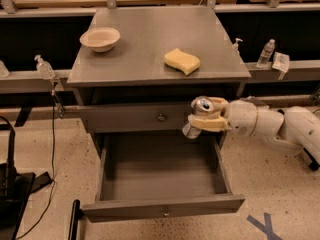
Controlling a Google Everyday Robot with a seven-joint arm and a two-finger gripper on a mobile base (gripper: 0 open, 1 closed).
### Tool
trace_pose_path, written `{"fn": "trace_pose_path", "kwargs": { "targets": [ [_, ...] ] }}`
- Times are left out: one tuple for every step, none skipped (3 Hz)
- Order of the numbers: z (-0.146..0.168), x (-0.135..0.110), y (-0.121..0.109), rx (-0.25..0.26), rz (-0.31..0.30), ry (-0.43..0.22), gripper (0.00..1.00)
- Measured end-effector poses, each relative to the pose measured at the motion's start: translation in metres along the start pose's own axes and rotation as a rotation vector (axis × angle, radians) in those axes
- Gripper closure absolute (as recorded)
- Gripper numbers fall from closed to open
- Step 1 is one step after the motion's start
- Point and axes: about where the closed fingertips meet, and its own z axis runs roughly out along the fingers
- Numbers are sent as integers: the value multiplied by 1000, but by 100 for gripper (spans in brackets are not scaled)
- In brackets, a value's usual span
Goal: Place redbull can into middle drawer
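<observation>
The redbull can (pixel 198 117) is a slim silver can with a shiny top, held tilted in my gripper (pixel 209 116), which is shut on it. The gripper and white arm (pixel 270 126) come in from the right, below the cabinet top and in front of the upper drawer front (pixel 135 117). The can hangs above the right rear part of the middle drawer (pixel 160 171), which is pulled open with a bare grey interior and a small knob (pixel 165 213) on its front panel.
On the grey cabinet top (pixel 150 49) lie a yellow sponge (pixel 182 61) and a cream bowl (pixel 100 38). Clear bottles (pixel 268 52) stand on the side rails. A black stand (pixel 12 184) and cable are on the floor at left.
</observation>
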Motion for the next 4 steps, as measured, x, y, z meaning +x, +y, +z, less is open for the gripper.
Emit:
{"fn": "trace_pose_path", "kwargs": {
  "targets": [
    [-27, 57, 8, -44, 33, 141, 100],
    [-35, 70, 8, -45, 38, 174, 100],
    [-34, 69, 8, -46, 38, 171, 100],
    [-21, 119, 6, -68, 22, 204, 100]
  ]
}}
